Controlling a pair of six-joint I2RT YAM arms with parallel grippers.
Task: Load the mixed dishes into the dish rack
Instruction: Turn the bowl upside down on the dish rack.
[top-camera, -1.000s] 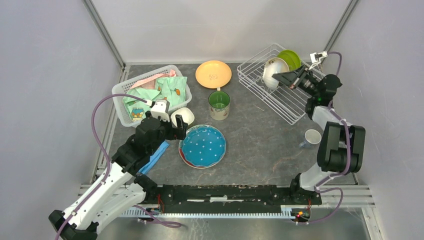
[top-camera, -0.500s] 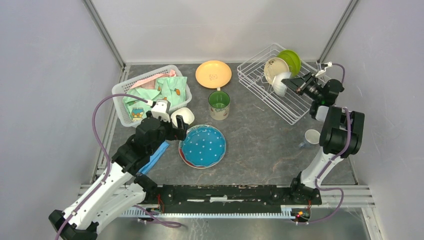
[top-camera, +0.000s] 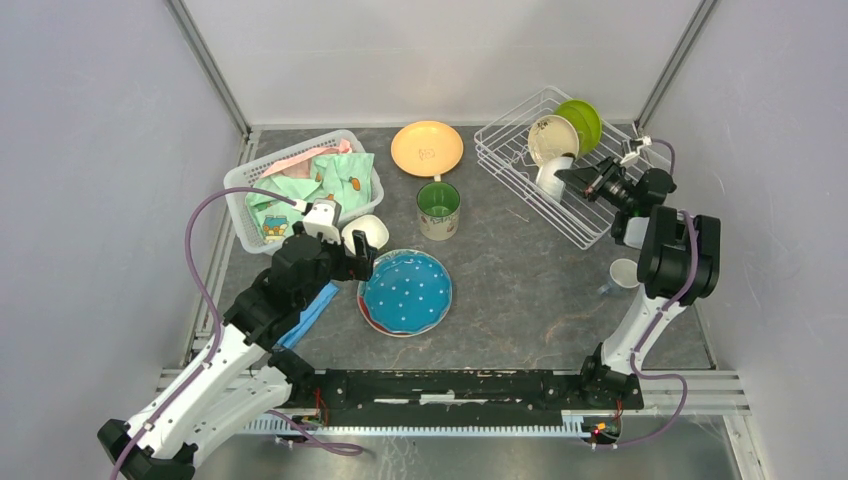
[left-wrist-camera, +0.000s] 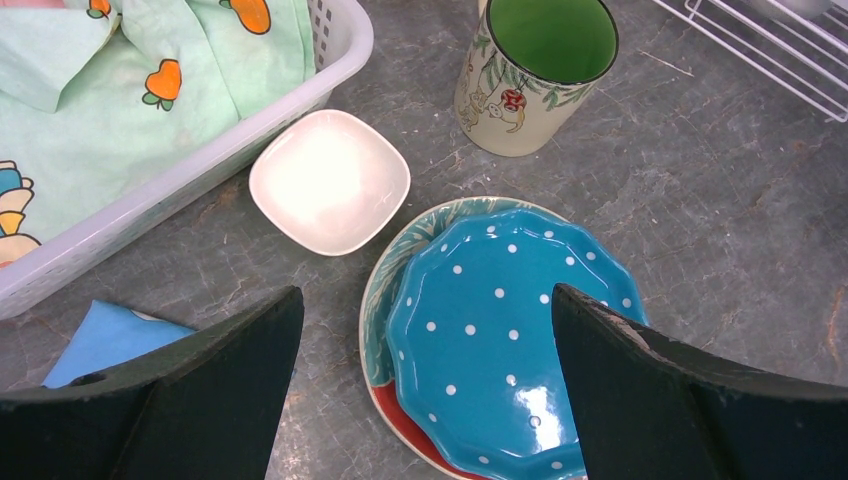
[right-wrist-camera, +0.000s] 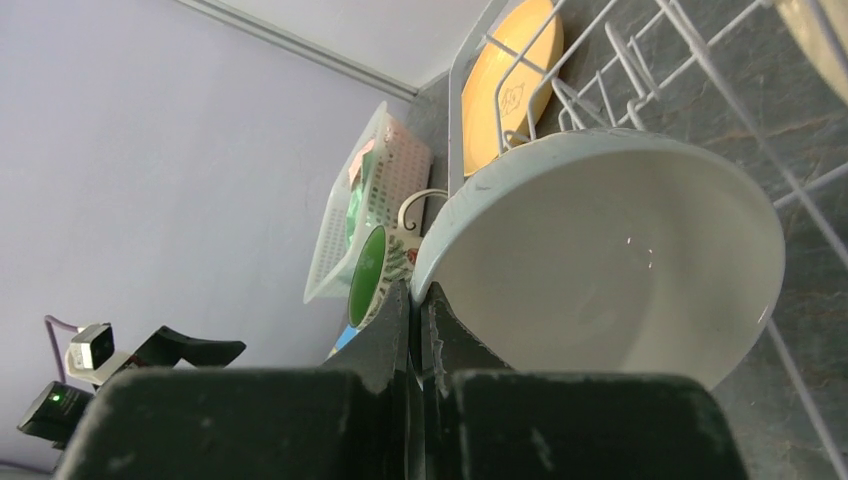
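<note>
My right gripper (top-camera: 566, 174) is shut on the rim of a white bowl (top-camera: 551, 178) (right-wrist-camera: 610, 255) and holds it tilted inside the white wire dish rack (top-camera: 525, 200). A cream plate (top-camera: 548, 135) and a lime-green plate (top-camera: 583, 118) stand in the rack's back slots. My left gripper (top-camera: 360, 254) (left-wrist-camera: 425, 380) is open and empty above the blue white-dotted plate (top-camera: 406, 291) (left-wrist-camera: 510, 330), which lies on a red plate (left-wrist-camera: 405, 430). A small white square bowl (top-camera: 366, 233) (left-wrist-camera: 330, 180), a beige mug green inside (top-camera: 438, 208) (left-wrist-camera: 535, 70), an orange plate (top-camera: 427, 148) and a small cup (top-camera: 625, 273) sit on the table.
A white plastic basket of clothes (top-camera: 245, 180) stands at the back left. A folded blue cloth (top-camera: 310, 310) (left-wrist-camera: 110, 340) lies under my left arm. Metal frame posts rise at both back corners.
My right gripper has moved down and to the left with the white bowl, lowering it from in front of the cream plate into the rack. The left arm has not moved.
</note>
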